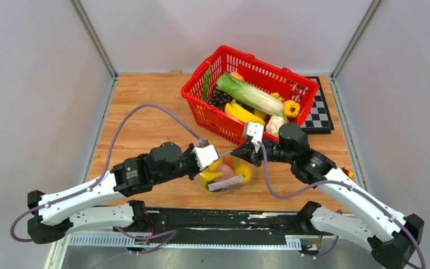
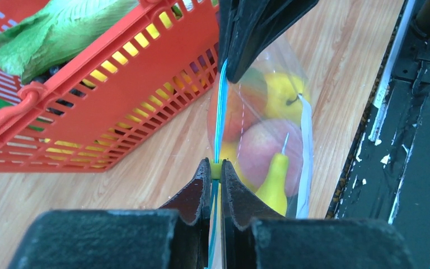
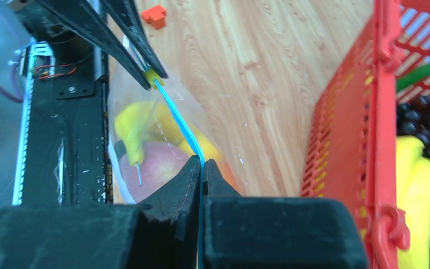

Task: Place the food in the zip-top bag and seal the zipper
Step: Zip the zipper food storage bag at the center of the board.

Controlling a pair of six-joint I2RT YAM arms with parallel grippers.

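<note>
The clear, crinkly zip-top bag (image 1: 225, 178) sat on the grained wooden table (image 1: 145, 106) between the slatted red plastic basket (image 2: 117, 84) and the near edge. It bulged with smooth, rounded food (image 2: 260, 147) in pinkish, yellow and orange. Its zipper (image 3: 178, 116), a thin teal ridge, ran taut between the left gripper (image 2: 215, 168) and right gripper (image 3: 202, 166), each with black fingers pinched tight on the strip.

Food (image 1: 228, 168) in bag (image 1: 224, 184), bag before basket (image 1: 208, 115), board (image 1: 319, 115) perhaps under basket.
</note>
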